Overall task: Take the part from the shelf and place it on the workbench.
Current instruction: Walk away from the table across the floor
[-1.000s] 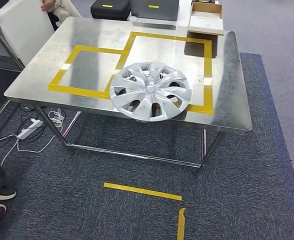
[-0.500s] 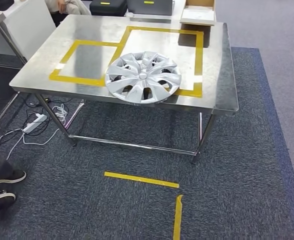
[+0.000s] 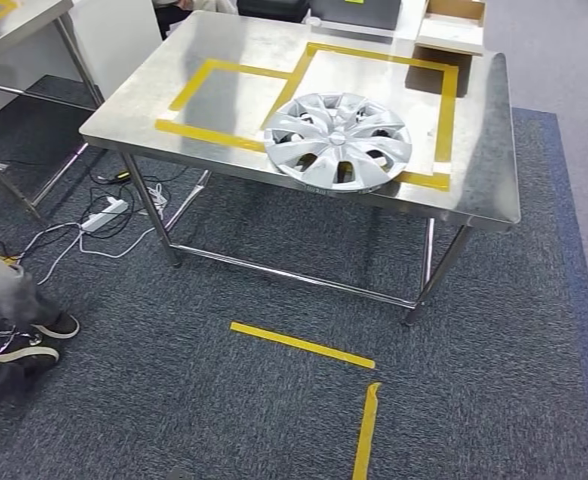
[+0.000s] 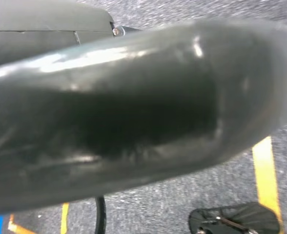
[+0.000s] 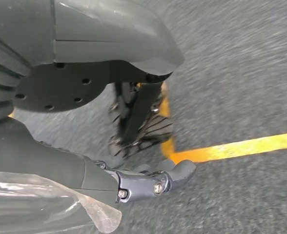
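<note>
The worktop [image 3: 200, 120] is brushed metal with a dull sheen, and its legs are shinier metal tube. On it lies a hubcap [image 3: 338, 141] of silver-painted plastic, smooth and satin. Glossy yellow tape [image 3: 208, 135] outlines squares on the worktop beside the hubcap. Under the worktop, the carpet [image 3: 200, 380] is rough, matt grey weave carrying more tape strips. A cardboard box [image 3: 451, 26] sits at the worktop's far edge. The right hand [image 5: 149, 183] looks like smooth dark plastic.

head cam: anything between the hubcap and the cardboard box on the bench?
Head view: only bare steel workbench and yellow tape outline between hubcap and cardboard box.
</note>
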You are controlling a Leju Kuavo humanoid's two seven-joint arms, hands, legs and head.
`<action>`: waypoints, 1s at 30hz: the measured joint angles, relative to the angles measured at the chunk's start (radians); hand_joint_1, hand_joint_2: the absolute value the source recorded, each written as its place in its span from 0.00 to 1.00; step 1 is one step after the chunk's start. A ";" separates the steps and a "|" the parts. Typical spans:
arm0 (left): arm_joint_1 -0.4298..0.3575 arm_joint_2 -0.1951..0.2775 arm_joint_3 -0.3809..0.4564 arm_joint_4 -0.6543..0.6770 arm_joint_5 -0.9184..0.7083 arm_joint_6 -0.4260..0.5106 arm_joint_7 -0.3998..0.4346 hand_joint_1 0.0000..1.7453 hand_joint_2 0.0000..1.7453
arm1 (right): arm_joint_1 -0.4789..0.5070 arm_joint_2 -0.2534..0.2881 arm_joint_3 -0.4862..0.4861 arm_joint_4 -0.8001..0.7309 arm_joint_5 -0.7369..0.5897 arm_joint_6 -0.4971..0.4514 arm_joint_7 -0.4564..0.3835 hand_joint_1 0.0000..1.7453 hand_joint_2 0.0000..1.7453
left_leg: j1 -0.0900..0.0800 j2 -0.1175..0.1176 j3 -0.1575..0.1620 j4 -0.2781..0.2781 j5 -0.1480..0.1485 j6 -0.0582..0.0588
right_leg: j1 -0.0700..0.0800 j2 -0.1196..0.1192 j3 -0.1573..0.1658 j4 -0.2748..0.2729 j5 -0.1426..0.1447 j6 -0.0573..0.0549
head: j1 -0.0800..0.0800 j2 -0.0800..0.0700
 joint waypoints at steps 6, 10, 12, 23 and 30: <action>-0.013 -0.002 -0.047 0.000 -0.068 -0.018 0.049 0.00 0.00 | 0.001 -0.023 0.196 0.024 0.363 -0.087 0.232 0.00 0.00 | 0.001 -0.054 -0.033 0.023 0.013 -0.025 | -0.001 0.048 0.131 -0.223 0.060 -0.024 | -0.001 0.000; -0.020 -0.002 -0.092 0.000 -0.117 -0.010 0.036 0.00 0.00 | -0.002 -0.014 0.330 0.029 0.467 -0.143 0.269 0.00 0.00 | 0.004 -0.007 -0.090 0.144 -0.062 -0.052 | -0.008 0.002 0.127 -0.232 0.073 -0.041 | -0.013 0.000; -0.028 -0.002 -0.109 0.000 -0.125 -0.006 0.017 0.00 0.00 | -0.004 -0.008 0.387 0.032 0.514 -0.153 0.252 0.00 0.00 | 0.012 0.011 -0.148 0.277 -0.121 -0.064 | -0.008 -0.026 0.124 -0.231 0.073 -0.042 | -0.017 0.000; -0.024 0.008 -0.102 0.000 -0.041 -0.006 0.035 0.00 0.00 | -0.013 0.000 0.531 0.042 0.571 -0.098 0.279 0.00 0.00 | 0.009 0.072 -0.028 0.019 0.009 -0.025 | -0.003 -0.107 0.122 -0.210 0.045 -0.005 | -0.013 0.000; -0.011 0.014 -0.095 0.000 -0.026 -0.033 0.077 0.00 0.00 | -0.018 0.004 0.562 0.046 0.591 -0.081 0.284 0.00 0.00 | 0.005 -0.018 -0.037 0.019 0.021 -0.004 | -0.008 -0.003 -0.004 0.044 -0.039 -0.004 | -0.006 0.000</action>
